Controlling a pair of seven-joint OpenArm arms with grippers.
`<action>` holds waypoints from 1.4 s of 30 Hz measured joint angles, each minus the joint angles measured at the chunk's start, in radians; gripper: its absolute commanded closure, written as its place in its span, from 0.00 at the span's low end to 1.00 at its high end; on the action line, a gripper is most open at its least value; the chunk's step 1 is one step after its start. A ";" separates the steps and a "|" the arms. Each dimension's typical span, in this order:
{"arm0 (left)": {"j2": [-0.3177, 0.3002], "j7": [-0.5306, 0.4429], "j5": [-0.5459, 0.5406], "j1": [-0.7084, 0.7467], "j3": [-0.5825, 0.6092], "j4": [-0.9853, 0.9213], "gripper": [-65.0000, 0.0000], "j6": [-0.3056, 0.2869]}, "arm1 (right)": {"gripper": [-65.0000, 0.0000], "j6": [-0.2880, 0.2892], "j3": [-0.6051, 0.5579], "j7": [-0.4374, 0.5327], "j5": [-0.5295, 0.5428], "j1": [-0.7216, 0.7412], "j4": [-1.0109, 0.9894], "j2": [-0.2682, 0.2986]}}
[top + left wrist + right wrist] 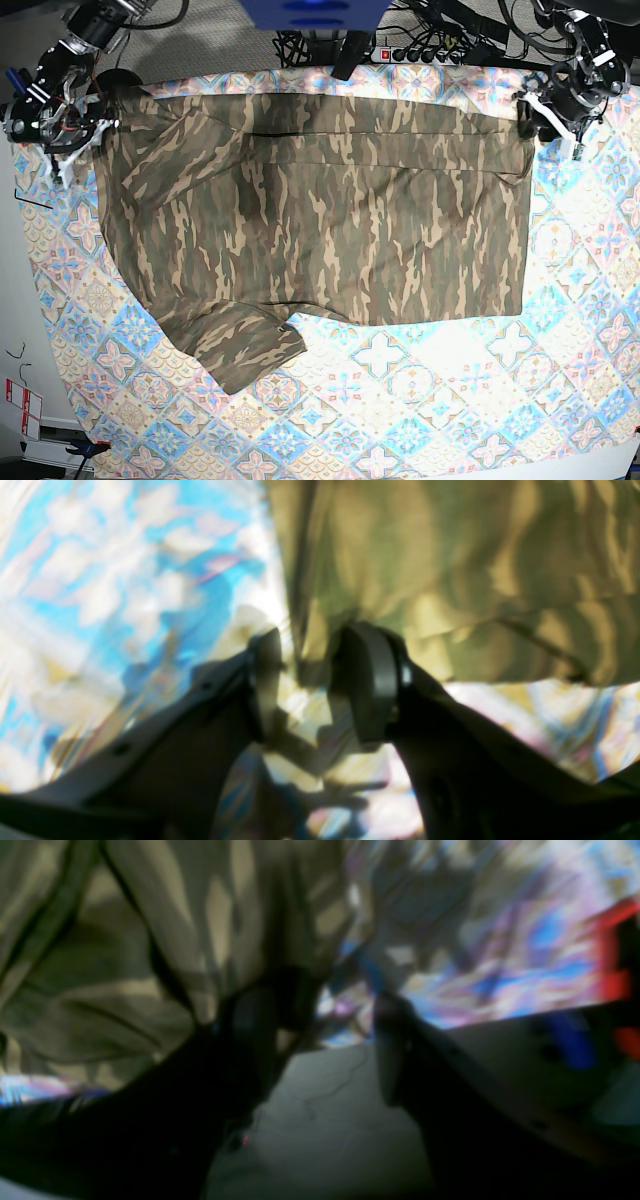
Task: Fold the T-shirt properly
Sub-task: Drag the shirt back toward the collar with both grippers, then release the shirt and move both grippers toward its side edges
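The camouflage T-shirt (320, 210) lies spread across the tablecloth, with its far edge folded over as a band and one sleeve (245, 350) sticking out at the near left. My left gripper (537, 113) is at the shirt's far right corner. In the left wrist view the left gripper (310, 640) is open, and the shirt (450, 580) edge lies right at its fingertips. My right gripper (93, 112) is at the far left corner. Up close the right gripper (320, 1005) stands partly open, with the shirt (125, 965) beside its left finger (245, 1035).
The blue-pink-cream tiled tablecloth (450, 400) covers the table. A power strip (420, 50) with cables and a blue block (318, 12) sit along the back edge. Grey floor (15, 300) shows past the table's left edge.
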 measured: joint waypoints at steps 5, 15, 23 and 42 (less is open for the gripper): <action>-0.003 0.024 0.005 -0.005 -0.005 0.000 0.59 0.000 | 0.52 0.000 -0.004 -0.008 0.007 0.003 0.061 -0.002; 0.064 0.122 0.090 -0.033 -0.060 0.109 0.60 0.033 | 0.53 0.000 -0.006 -0.004 0.005 0.003 0.191 -0.001; 0.160 0.183 0.162 -0.031 -0.123 0.364 0.60 0.060 | 0.53 0.001 -0.047 -0.004 0.005 0.036 0.215 0.000; 0.173 0.435 0.461 -0.511 -0.141 0.395 0.58 0.064 | 0.52 0.000 -0.257 -0.006 0.001 0.333 0.163 0.010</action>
